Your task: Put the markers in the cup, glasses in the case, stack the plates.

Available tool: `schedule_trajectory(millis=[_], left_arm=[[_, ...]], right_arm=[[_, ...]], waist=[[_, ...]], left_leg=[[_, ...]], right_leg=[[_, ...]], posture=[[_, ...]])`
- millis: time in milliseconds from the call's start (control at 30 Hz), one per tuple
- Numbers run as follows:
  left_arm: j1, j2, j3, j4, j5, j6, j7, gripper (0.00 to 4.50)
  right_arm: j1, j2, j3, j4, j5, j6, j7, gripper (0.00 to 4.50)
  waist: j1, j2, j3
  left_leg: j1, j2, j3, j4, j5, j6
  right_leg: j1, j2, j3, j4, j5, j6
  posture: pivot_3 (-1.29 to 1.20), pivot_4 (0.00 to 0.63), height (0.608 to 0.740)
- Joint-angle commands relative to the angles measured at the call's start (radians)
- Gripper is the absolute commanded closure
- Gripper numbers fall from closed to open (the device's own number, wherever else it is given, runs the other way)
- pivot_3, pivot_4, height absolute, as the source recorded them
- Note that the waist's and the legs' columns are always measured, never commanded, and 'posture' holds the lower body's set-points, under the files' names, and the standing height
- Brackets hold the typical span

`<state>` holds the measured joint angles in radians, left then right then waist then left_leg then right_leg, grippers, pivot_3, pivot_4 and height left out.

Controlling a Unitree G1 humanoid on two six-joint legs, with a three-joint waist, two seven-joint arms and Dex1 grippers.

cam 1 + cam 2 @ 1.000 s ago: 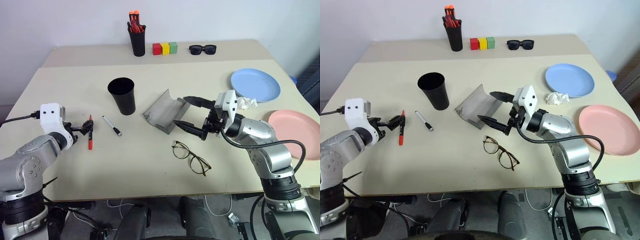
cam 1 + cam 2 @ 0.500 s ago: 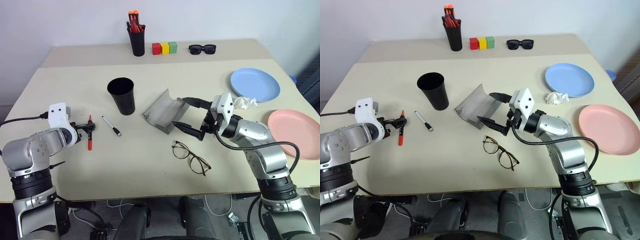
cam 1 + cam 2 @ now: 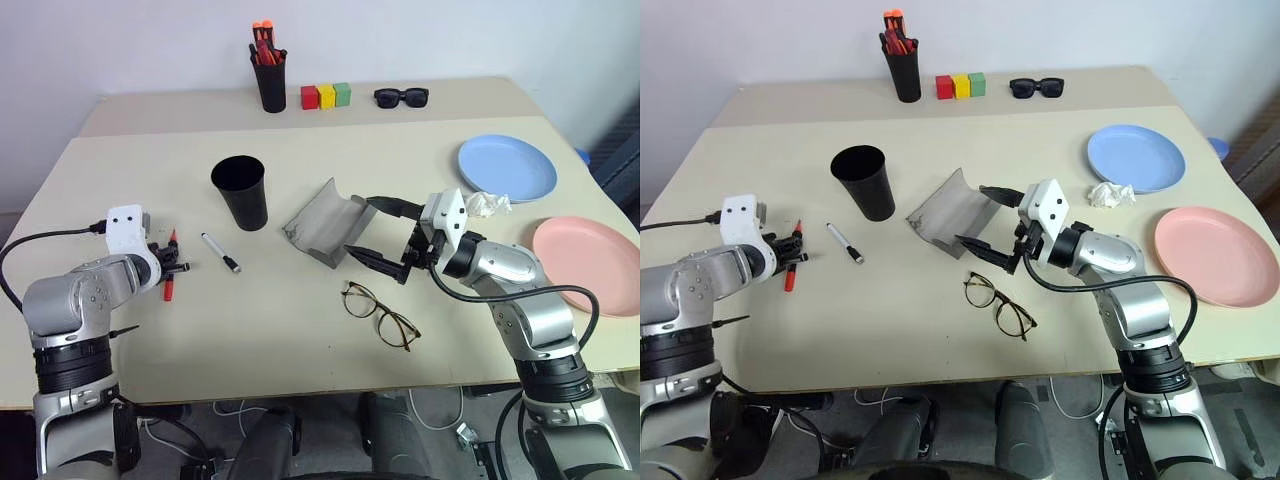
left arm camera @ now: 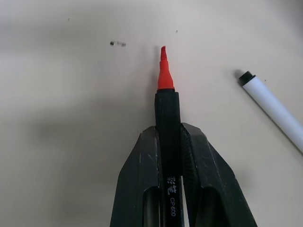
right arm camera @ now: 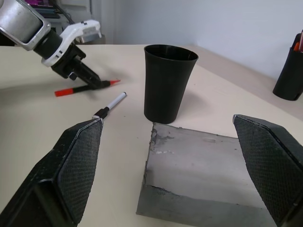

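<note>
- The left jaws [image 4: 169, 137] are pinching the dark barrel of the red-tipped marker [image 4: 165, 94], which is lying flat on the bench [image 3: 250, 330], its red tip pointing out past the fingertips.
- The right jaws [image 3: 375, 232] are standing wide and holding nothing, hovering at the open edge of the grey case [image 3: 325, 222].
- The white marker [image 3: 221, 251] is lying just beside the left jaws, and the black cup [image 3: 240, 192] is standing a little beyond it, between the two sets of jaws.
- The wire-framed glasses [image 3: 380, 316] are resting on the bench just below the right jaws, outside the case.
- The blue plate [image 3: 508, 168] and the pink plate [image 3: 585, 262] are sitting apart on the bench, well off to the far side of the right jaws.
- By the look of it, the job is barely beginning: no marker in the cup, the case waiting unfilled, the plates unstacked; only the first marker is being gripped.
</note>
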<state>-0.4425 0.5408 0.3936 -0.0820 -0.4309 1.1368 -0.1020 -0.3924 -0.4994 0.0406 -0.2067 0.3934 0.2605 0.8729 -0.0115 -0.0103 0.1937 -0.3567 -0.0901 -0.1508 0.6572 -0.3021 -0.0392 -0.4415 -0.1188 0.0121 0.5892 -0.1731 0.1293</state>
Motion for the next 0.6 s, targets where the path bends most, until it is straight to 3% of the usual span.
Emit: schedule_trajectory(millis=[33,167,300,600], left_arm=[[-0.051,-0.020,0.114,-0.068,0.014,-0.385,-0.044,4.49],[-0.106,-0.069,0.125,-0.076,-0.008,-0.614,-0.085,4.49],[-0.182,-0.090,0.035,-0.031,0.043,-0.796,-0.141,4.49],[-0.371,-0.160,-0.143,0.278,0.176,-1.148,-0.216,4.49]], right_arm=[[-0.009,-0.025,-0.030,-0.003,0.049,0.011,0.050,0.00],[-0.014,-0.054,-0.064,0.026,0.157,0.079,0.146,0.00],[-0.047,-0.047,-0.077,0.076,0.156,0.061,0.154,0.00],[-0.045,-0.017,-0.072,0.062,0.138,0.040,0.120,0.00]], waist=[[0.001,0.000,0.000],[0.008,-0.001,0.000],[0.005,-0.001,-0.001],[0.000,-0.001,-0.001]], left_leg=[[0.000,0.000,0.000,0.000,0.000,-0.001],[0.000,0.000,0.002,0.000,0.001,-0.002],[0.000,0.000,0.006,0.001,0.000,0.000],[0.000,0.000,0.008,0.002,0.000,0.000]], right_leg=[[0.000,0.000,0.000,0.000,0.000,0.000],[0.001,0.000,0.001,-0.003,0.002,0.000],[0.002,0.000,0.002,-0.006,0.004,0.002],[0.002,0.000,0.004,-0.007,0.006,0.002]], posture=[[0.00,0.150,0.740],[0.00,0.150,0.740],[0.00,0.150,0.740],[0.00,0.150,0.740]])
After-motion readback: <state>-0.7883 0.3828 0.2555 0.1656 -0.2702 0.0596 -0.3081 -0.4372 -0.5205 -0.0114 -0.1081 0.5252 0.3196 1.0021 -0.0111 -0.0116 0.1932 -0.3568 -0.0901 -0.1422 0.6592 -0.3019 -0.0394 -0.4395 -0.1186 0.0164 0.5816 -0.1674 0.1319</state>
